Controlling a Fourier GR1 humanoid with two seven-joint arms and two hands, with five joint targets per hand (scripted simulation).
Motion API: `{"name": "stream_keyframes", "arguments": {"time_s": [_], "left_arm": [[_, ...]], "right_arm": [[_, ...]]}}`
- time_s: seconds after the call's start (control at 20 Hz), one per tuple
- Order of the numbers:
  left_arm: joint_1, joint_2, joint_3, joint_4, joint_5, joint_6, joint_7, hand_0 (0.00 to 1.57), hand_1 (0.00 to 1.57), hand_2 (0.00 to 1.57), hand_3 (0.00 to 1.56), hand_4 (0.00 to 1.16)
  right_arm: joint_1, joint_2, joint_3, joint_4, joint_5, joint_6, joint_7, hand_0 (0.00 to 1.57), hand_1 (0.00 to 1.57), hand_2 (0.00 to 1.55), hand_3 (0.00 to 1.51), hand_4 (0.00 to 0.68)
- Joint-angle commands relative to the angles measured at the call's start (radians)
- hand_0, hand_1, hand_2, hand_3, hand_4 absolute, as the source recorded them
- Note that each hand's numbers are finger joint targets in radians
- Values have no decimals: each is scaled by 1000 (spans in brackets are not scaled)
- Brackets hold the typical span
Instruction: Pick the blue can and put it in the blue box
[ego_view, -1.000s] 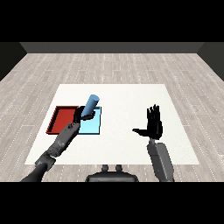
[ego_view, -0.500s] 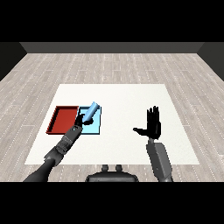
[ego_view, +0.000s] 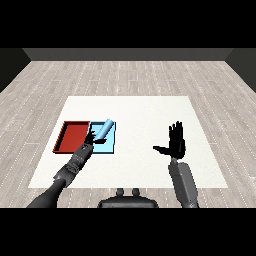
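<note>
cans: 1 (ego_view: 103, 130) | trays: 2, red (ego_view: 71, 136), light blue (ego_view: 111, 143) | hands: 2, left (ego_view: 89, 142), right (ego_view: 175, 142)

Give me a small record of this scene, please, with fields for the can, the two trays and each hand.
can: blue, tilted, over the blue tray, held by the left hand
blue tray: on the table, right of the red tray
red tray: beside the blue tray, nothing in it
left hand: curled round the can's lower end
right hand: open, fingers straight, holding nothing
table: white

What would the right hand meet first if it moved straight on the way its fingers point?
Nothing, as far as the view shows: the right hand points away across bare white table; depth is unclear.
</note>
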Motion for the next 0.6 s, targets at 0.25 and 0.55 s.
{"name": "stream_keyframes", "arguments": {"time_s": [0.25,0.55], "left_arm": [[-38,0,21,38,-29,31,-12,0,0,0,0,0],[-5,53,122,-134,52,29,-319,0,0,0,0,0]], "right_arm": [[-30,35,2,42,10,6,-21,0,0,0,0,0],[-16,-27,-2,45,9,90,-26,0,0,0,0,0]]}}
